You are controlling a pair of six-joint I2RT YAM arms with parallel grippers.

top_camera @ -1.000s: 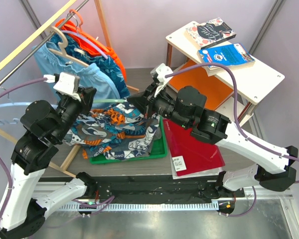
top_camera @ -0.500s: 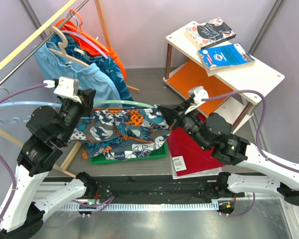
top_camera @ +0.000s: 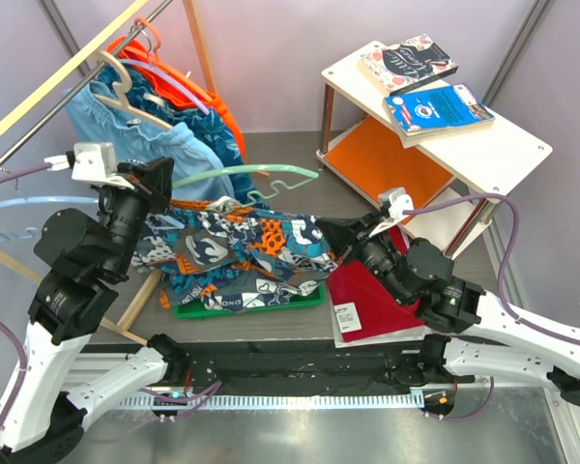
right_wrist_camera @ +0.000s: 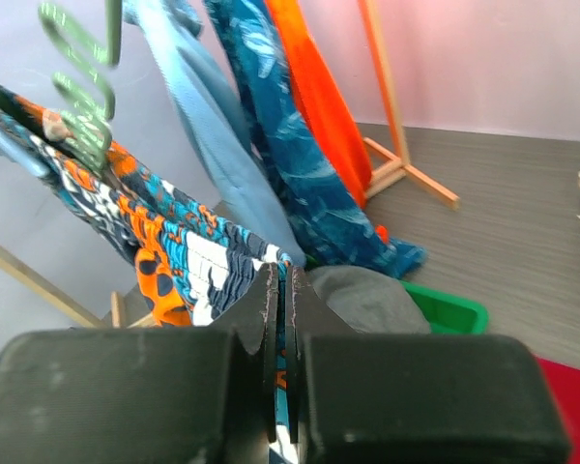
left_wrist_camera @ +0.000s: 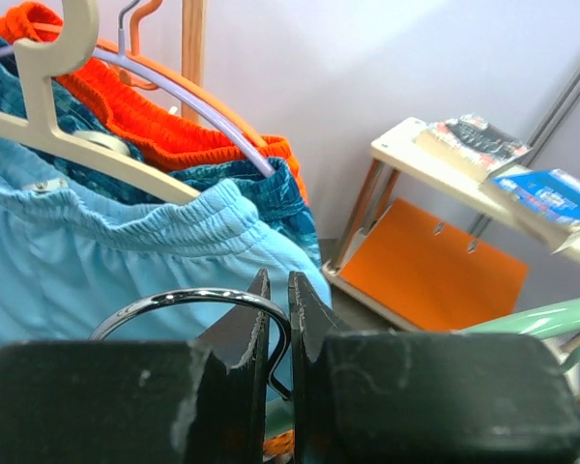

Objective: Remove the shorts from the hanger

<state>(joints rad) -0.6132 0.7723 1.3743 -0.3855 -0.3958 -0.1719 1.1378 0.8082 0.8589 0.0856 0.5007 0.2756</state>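
Above the green tray (top_camera: 234,308), left hand (left_wrist_camera: 278,290) pinches the hanger hook (left_wrist_camera: 174,297), right hand (right_wrist_camera: 278,285) clamps floral shorts (top_camera: 261,244) by an edge.

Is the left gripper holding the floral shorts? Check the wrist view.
No: the left gripper is shut on the hanger's metal hook, not on the shorts.

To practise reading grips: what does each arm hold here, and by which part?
Left gripper: jaws shut on the hanger's metal hook. Right gripper: jaws pinch the floral shorts at their edge.
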